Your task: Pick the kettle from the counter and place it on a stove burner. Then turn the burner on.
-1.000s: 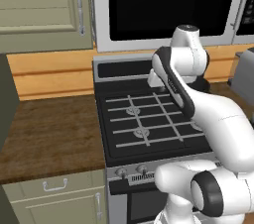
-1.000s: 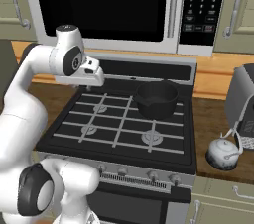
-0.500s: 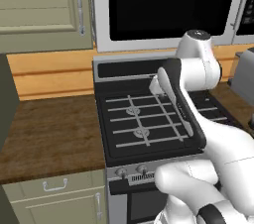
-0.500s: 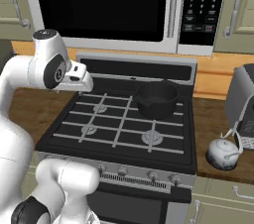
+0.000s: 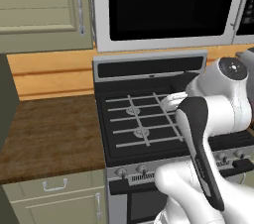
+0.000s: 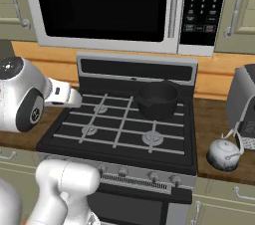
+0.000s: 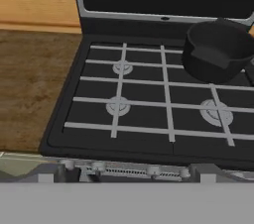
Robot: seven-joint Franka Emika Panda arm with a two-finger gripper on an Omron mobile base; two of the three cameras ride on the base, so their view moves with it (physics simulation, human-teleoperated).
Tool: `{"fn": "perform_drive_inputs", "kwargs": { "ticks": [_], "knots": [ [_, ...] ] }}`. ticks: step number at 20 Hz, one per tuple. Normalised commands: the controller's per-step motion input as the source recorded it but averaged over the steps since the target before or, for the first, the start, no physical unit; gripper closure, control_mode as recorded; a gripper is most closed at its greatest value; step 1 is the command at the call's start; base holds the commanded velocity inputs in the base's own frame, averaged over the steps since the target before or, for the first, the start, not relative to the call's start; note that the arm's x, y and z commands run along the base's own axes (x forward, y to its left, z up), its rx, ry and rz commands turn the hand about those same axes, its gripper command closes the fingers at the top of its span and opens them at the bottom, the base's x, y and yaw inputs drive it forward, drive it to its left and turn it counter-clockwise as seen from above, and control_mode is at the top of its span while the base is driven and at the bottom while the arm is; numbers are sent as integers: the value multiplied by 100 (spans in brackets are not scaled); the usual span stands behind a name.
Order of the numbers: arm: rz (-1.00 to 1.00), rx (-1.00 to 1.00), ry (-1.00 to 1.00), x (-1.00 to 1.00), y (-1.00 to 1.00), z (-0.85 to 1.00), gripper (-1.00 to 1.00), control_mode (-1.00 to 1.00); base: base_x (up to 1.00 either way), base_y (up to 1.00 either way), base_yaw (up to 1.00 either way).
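Observation:
The kettle, small, round and whitish-grey, stands on the dark wood counter right of the stove, beside a toaster. It is far from my hand, which hangs before the stove's middle. In the hand view my gripper looks down on the cooktop, its fingertips wide apart at the bottom with nothing between them: open. The front left stove burner and the front right burner are bare under pale grate bars. My white arm hides the stove's right side in the left base view.
A wide black pot sits on the back right burner. A grey toaster stands behind the kettle. A microwave hangs above the stove. Knobs line the stove front. More wood counter lies left of the stove.
The arm has swung down and back toward the base, and the hand has drawn away from the stove's rear. Kettle and pot have not moved.

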Motion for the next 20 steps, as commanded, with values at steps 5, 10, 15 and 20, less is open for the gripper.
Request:
{"fn": "perform_drive_inputs", "kwargs": {
  "ticks": [5, 10, 15, 20],
  "knots": [
    [0, 0, -11, -22, -20, 20, -100, -100, 0, 0, 0],
    [-2, 0, -12, -28, -38, 16, -100, -100, 0, 0, 0],
    [0, 0, -5, -2, -17, 10, -100, -100, 0, 0, 0],
    [0, 0, -1, -3, -60, 3, -100, -100, 0, 0, 0]
  ]
}}
